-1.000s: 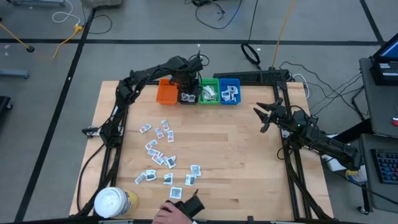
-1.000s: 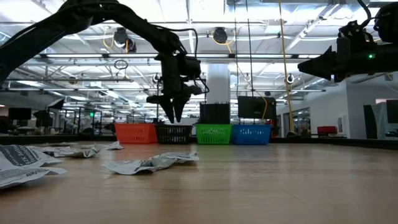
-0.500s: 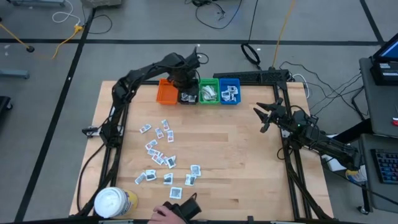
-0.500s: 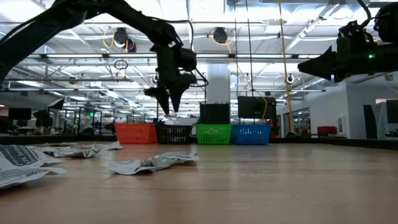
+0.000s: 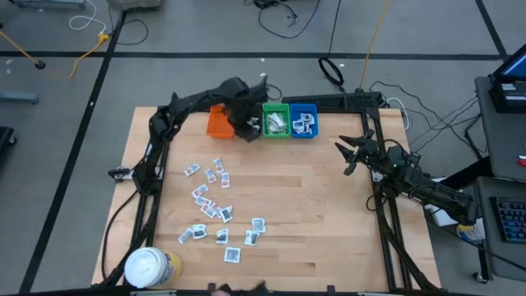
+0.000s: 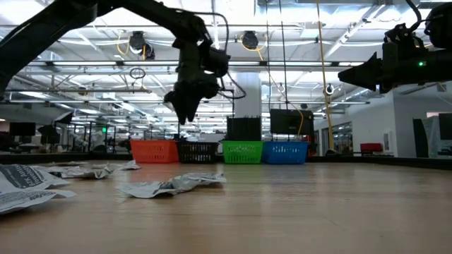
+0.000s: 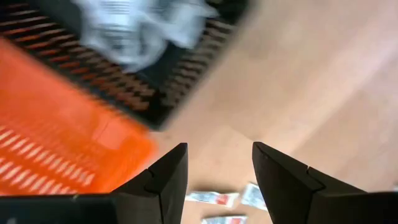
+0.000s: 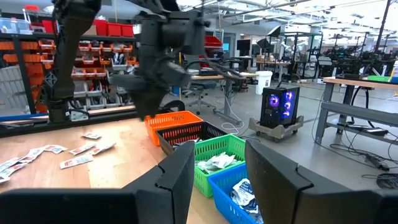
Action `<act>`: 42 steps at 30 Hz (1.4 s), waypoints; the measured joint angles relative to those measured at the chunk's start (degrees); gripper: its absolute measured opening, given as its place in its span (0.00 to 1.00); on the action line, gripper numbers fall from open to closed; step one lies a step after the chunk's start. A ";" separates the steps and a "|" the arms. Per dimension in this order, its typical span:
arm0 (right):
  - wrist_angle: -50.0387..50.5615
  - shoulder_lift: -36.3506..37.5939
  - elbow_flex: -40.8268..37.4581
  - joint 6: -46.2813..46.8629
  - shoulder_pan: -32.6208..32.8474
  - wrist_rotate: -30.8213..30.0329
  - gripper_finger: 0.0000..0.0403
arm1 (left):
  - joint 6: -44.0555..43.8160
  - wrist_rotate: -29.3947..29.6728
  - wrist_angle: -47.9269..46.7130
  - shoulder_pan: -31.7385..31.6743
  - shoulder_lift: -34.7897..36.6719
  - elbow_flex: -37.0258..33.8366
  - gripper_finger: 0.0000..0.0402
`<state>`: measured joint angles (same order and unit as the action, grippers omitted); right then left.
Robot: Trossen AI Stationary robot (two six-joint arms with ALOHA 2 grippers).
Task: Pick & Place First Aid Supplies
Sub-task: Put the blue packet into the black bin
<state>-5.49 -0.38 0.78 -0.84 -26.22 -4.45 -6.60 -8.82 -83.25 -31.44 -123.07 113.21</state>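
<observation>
First aid supplies lie scattered on the desk well below my left gripper, the nearer arm, jaws released and empty; right gripper waits open.

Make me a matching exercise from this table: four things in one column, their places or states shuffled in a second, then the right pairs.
1. orange bin
2. blue bin
3. yellow tub
4. left gripper

A. open, holding nothing
B. right end of the bin row
C. near left corner of the table
D. left end of the bin row

Pairs: 1-D, 2-B, 3-C, 4-A
</observation>
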 joint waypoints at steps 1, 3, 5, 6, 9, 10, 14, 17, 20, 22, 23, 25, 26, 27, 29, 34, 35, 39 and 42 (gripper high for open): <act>-0.01 0.00 0.00 0.00 0.02 0.00 0.35 | 1.05 -0.08 -0.10 1.35 0.00 0.00 0.46; -0.01 0.00 0.00 0.00 0.02 0.00 0.35 | 3.89 -0.21 -0.46 4.28 0.00 0.00 0.46; -0.01 -0.01 0.01 -0.02 0.01 -0.02 0.35 | 7.13 -0.20 -0.81 7.40 0.00 0.00 0.46; -0.01 0.00 0.00 -0.02 0.00 0.00 0.35 | 8.53 -0.20 -0.79 9.08 -0.01 0.00 0.46; -0.01 0.00 0.01 -0.01 0.02 0.00 0.35 | 11.29 -0.17 -0.78 14.04 0.00 0.00 0.46; 0.01 -0.01 0.02 0.00 0.00 0.00 0.35 | 11.95 -0.15 -0.76 15.68 0.00 0.00 0.46; -0.01 0.00 0.02 0.00 0.02 -0.02 0.35 | 13.41 -0.17 -0.59 22.29 0.00 0.00 0.46; -0.01 0.00 0.01 0.00 0.02 -0.02 0.35 | 13.41 -0.15 -0.45 27.00 0.00 0.00 0.46; -0.01 0.00 0.00 -0.01 0.00 -0.01 0.35 | 12.96 -0.13 0.41 31.47 0.00 0.00 0.46; -0.01 0.00 0.00 0.00 0.00 0.00 0.35 | 12.20 -0.14 1.35 34.31 0.00 0.00 0.46; -0.01 0.00 0.00 0.00 0.00 -0.02 0.35 | 11.94 -0.13 1.78 35.64 0.00 0.00 0.46; -0.01 0.00 0.01 -0.01 0.00 0.00 0.35 | 11.89 -0.15 3.00 38.22 0.00 0.00 0.46; -0.01 0.00 0.02 -0.02 0.00 0.00 0.35 | 11.85 -0.15 3.61 39.36 0.00 0.00 0.46; -0.01 0.00 0.02 -0.01 0.02 -0.01 0.35 | 11.83 -0.15 4.10 40.48 0.00 0.00 0.46; -0.01 -0.02 0.00 0.00 0.01 0.00 0.35 | 11.85 -0.11 4.80 42.59 0.00 0.00 0.46; -0.01 0.00 0.02 0.00 0.00 0.00 0.35 | 13.39 -0.06 6.40 47.00 0.00 0.00 0.46; 0.00 0.00 0.02 0.00 0.02 -0.01 0.35 | 14.06 -0.04 7.11 47.69 0.00 0.00 0.46; 0.00 0.00 0.00 -0.02 0.01 -0.01 0.35 | 15.57 2.95 12.05 49.44 0.00 -0.78 0.46; -0.01 0.00 0.02 0.00 0.02 0.00 0.35 | 16.05 4.39 16.03 49.68 0.00 -3.12 0.46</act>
<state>-5.50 -0.38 0.80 -0.84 -26.20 -4.45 9.45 -4.43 -67.22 18.25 -123.07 110.09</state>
